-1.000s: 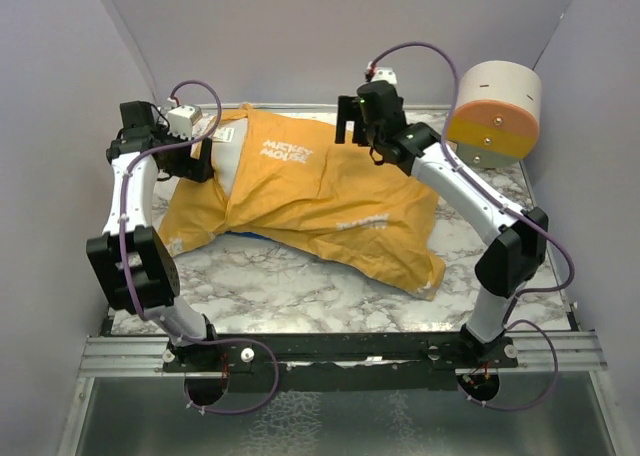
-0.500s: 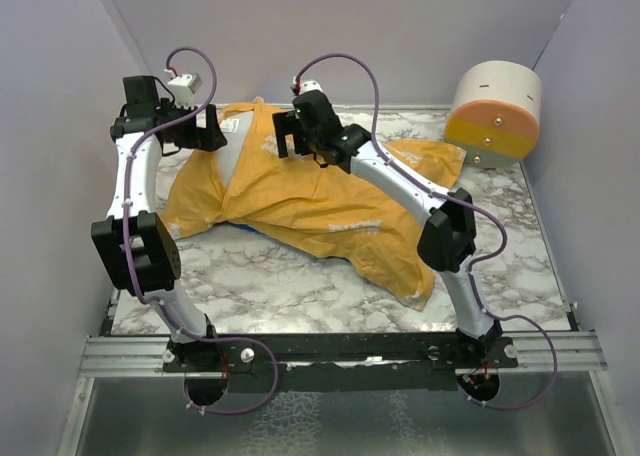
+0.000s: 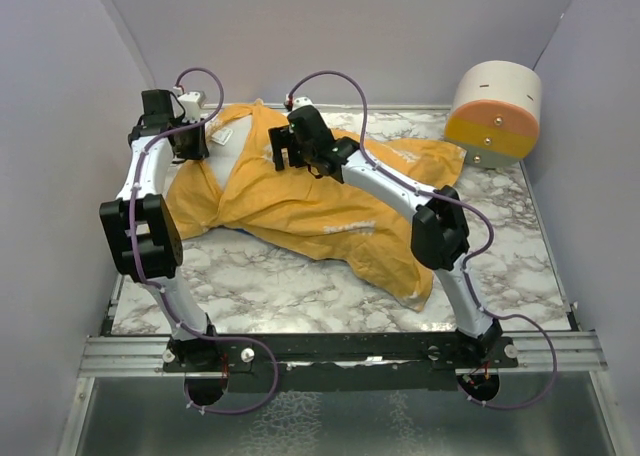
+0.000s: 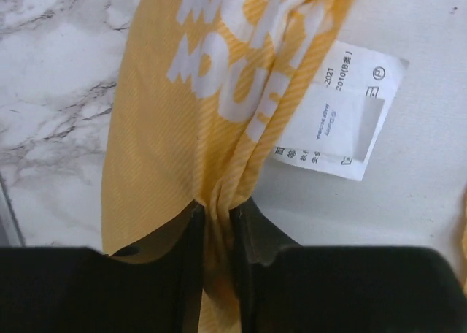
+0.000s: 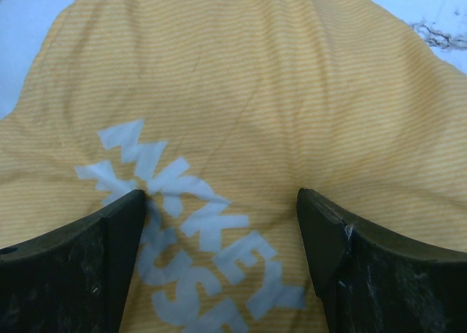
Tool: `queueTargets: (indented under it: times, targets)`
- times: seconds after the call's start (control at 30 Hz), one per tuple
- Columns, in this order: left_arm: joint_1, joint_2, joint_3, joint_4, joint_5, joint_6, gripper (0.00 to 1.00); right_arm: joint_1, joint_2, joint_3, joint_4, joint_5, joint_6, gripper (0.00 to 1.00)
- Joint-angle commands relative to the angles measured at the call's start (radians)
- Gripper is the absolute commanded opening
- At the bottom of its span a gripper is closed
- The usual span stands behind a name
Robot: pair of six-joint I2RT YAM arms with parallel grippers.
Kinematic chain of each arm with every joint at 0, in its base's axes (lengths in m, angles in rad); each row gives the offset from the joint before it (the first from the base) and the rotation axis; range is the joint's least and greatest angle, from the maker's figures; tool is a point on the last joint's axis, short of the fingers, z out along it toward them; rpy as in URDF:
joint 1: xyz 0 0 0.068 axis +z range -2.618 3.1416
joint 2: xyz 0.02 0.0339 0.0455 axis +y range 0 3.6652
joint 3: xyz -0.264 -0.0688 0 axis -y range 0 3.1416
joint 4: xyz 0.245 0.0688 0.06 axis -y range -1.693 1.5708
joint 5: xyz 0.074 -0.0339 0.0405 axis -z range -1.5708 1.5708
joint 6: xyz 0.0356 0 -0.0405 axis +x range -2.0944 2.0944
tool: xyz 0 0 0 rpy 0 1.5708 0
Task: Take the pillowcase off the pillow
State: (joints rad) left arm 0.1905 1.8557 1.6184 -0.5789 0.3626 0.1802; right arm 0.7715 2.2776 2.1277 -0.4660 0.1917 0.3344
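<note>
The pillowcase (image 3: pixel 330 201) lies yellow-orange side up across the marble table, with a sliver of blue (image 3: pixel 247 234) showing under its near edge. The white pillow (image 3: pixel 228 158) pokes out of its left end, small tag (image 4: pixel 343 114) showing. My left gripper (image 3: pixel 190 141) is at that end, shut on a bunched fold of the yellow fabric (image 4: pixel 217 223) beside the pillow (image 4: pixel 416 180). My right gripper (image 3: pixel 285 154) stands open, fingertips resting on the pillowcase (image 5: pixel 241 92) either side of the pale lettering (image 5: pixel 197 231).
A cream-and-orange cylinder (image 3: pixel 493 111) stands at the back right corner. Bare marble tabletop (image 3: pixel 300 286) lies between the pillowcase and the arms' rail. Purple walls close in on the left, back and right.
The left gripper has closed on the pillowcase's fold by the pillow. The right arm swung left across the pillowcase onto the lettering. The fabric has bunched toward the left.
</note>
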Motion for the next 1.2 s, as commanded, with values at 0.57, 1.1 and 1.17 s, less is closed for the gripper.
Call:
queueTargets:
  times: [0.57,1.1,1.17]
  targets:
    - [0.059,0.097,0.045,0.093,-0.329,-0.003,0.27,-0.001,-0.271,-0.364,0.085,-0.016,0.025,0.73]
    - [0.028,0.430,0.390,-0.277,0.116,-0.075,0.33,-0.195,-0.032,0.075,-0.104,-0.368,-0.087,1.00]
    - [0.014,0.470,0.484,-0.324,0.156,-0.094,0.25,-0.212,-0.060,-0.063,-0.083,-0.421,-0.113,1.00]
